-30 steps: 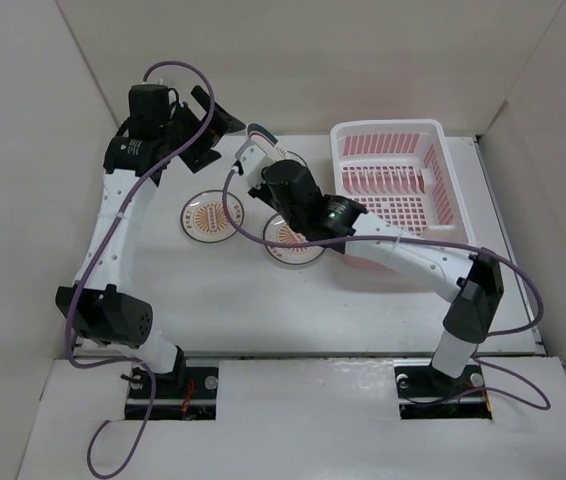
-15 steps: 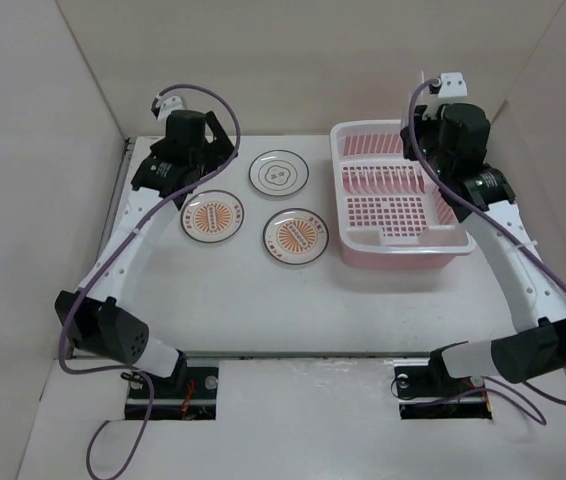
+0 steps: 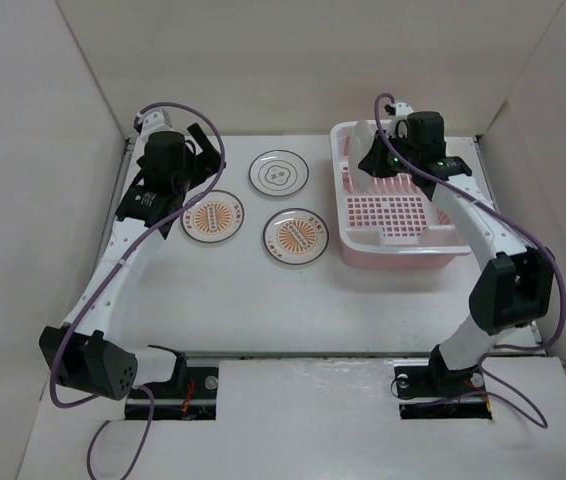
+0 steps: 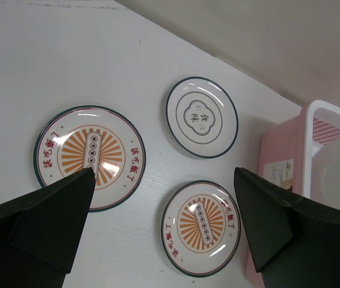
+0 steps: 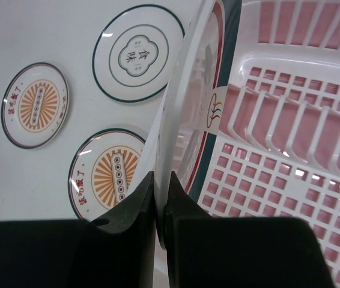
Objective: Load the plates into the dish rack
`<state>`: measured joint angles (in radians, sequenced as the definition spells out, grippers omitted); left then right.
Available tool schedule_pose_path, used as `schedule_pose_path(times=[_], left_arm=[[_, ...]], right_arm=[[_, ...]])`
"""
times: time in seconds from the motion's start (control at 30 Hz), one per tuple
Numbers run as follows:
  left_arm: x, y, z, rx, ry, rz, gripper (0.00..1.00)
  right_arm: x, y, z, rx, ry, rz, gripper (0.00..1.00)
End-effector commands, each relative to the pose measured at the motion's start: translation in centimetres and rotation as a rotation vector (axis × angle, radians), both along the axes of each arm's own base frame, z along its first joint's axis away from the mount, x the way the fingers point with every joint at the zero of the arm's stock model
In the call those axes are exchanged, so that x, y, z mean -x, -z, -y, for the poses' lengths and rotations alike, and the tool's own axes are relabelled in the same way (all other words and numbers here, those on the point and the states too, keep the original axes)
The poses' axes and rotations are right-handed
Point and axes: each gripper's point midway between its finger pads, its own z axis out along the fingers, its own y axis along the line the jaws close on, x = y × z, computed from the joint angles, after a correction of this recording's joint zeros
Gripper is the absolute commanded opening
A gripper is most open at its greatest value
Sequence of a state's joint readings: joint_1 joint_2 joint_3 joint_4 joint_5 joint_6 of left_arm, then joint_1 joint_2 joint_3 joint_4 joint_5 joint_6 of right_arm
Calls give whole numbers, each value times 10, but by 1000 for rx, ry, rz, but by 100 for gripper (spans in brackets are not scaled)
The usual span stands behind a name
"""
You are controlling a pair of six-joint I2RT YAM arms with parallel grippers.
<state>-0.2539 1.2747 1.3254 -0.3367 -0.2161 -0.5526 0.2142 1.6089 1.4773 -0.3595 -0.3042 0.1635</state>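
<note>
Three small plates lie flat on the table: a sunburst plate (image 3: 212,217) at the left, a second sunburst plate (image 3: 295,237) beside the rack, and a plain white plate (image 3: 279,174) behind them. All three show in the left wrist view (image 4: 89,157) (image 4: 201,227) (image 4: 202,117). My left gripper (image 3: 195,155) (image 4: 164,228) is open and empty, high above them. My right gripper (image 3: 375,157) (image 5: 161,198) is shut on the rim of a fourth dark-rimmed plate (image 5: 185,90), held on edge over the left part of the pink dish rack (image 3: 408,245) (image 5: 290,156).
White walls close in the table at the left, back and right. The rack's upright divider pegs (image 5: 278,114) run across its middle. The rack's pink side wall (image 4: 278,171) stands close to the second sunburst plate.
My right arm has swung from the rack's far right corner to over its left part, now with a plate in its jaws. My left arm has shifted slightly left. The three table plates have not moved.
</note>
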Motion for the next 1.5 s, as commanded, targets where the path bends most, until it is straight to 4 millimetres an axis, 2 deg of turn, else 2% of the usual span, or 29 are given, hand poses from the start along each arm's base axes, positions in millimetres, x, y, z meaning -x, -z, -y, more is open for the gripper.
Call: schedule_pose_path(times=[0.0,0.03,0.07,0.17,0.23,0.27,0.43,0.57,0.7,0.87,1.0,1.23,1.47], left_arm=[[-4,-30,9,2,58,96,100],[-3,-26,12,1,67,87,100],[-3,-26,12,1,68,87,100],[-1,-29,11,-6,71,96,100],[-1,-29,11,-6,71,96,100],[-1,-29,11,-6,71,96,100],[0,-27,11,-8,71,87,100],[0,-27,11,-8,71,87,100],[0,-29,9,-11,62,88,100],[0,-29,9,-11,62,88,100],[-1,-20,8,-21,54,62,100],[0,-15,7,-32,58,53,100],[-1,-13,8,-32,58,53,100]], right_arm=[[-18,-43,-14,-49,-97,135,0],[-22,-47,-15,-51,-97,144,0],[-27,-37,-14,-43,-85,125,0],[-39,-28,-6,-25,-46,113,0],[-44,-18,-4,-13,-26,96,0],[-45,-22,-4,-22,-22,101,0],[-54,-7,-1,-14,12,73,0],[-55,-3,-7,-32,13,60,0],[-60,-7,-4,-52,53,68,0],[-66,-1,-7,-76,67,47,0],[-67,-7,-11,-87,70,61,0],[-71,11,-23,-83,63,24,0],[-74,23,-21,-51,88,3,0]])
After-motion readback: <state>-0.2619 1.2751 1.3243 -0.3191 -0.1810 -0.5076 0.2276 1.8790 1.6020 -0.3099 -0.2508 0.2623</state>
